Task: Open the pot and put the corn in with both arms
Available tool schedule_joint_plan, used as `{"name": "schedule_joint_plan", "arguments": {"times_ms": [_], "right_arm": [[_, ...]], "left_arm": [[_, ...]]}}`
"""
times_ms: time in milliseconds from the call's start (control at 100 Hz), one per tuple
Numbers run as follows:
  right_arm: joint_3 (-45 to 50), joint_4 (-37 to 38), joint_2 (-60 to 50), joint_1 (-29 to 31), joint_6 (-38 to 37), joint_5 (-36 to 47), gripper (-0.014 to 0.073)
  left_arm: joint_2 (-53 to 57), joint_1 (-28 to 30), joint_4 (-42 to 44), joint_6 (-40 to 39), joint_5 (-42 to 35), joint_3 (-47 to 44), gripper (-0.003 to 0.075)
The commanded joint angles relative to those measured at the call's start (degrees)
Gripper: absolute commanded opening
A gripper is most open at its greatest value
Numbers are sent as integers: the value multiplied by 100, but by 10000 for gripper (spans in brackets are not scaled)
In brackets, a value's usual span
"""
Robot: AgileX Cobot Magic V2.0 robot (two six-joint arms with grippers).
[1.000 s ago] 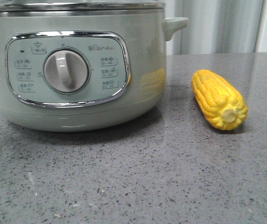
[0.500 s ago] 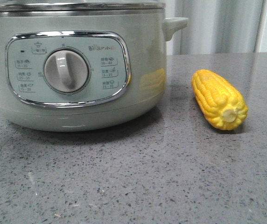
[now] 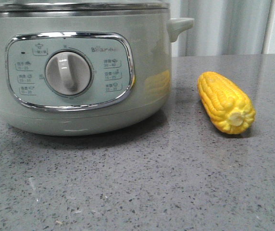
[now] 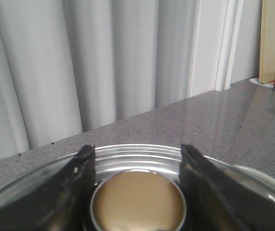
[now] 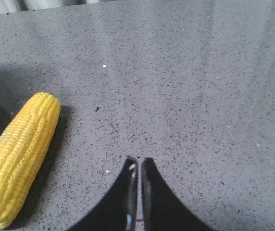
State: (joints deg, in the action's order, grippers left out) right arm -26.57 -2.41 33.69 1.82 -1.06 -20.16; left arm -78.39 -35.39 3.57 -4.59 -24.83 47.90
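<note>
Pot sat lidded on the table, corn just beside it; neither had shifted over the last second. Your left claw stood open astride the lid knob, not yet clamped. Your right claw was closed, empty, near the corn. Opening had not begun.

The left gripper has two broad black fingers with flat, faintly glossy faces and angled upper corners, filling the lower corners of its frame. The right gripper shows two slim black fingers, curving outward toward the frame's lower edge, with small pale glints near the tips.
</note>
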Motion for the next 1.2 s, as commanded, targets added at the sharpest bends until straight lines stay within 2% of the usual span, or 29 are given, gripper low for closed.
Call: {"name": "schedule_joint_plan", "arguments": {"times_ms": [0, 220, 500, 790, 960, 1190], "right_arm": [[-160, -8, 50, 37, 5, 491, -74], [-124, -8, 50, 37, 5, 481, -74], [25, -8, 50, 37, 5, 726, -74], [25, -8, 50, 37, 5, 738, -74], [25, -8, 50, 37, 5, 738, -74], [25, -8, 50, 37, 5, 750, -74]], "left_arm": [[370, -25, 49, 2, -701, 382, 36], [653, -25, 49, 32, -413, 837, 36], [1294, 194, 78, 55, -260, 913, 29], [2321, 984, 103, 724, 1137, 890, 29], [2923, 1601, 103, 937, 1312, 557, 29], [3864, 2449, 37, 937, 1288, -434, 29]]}}
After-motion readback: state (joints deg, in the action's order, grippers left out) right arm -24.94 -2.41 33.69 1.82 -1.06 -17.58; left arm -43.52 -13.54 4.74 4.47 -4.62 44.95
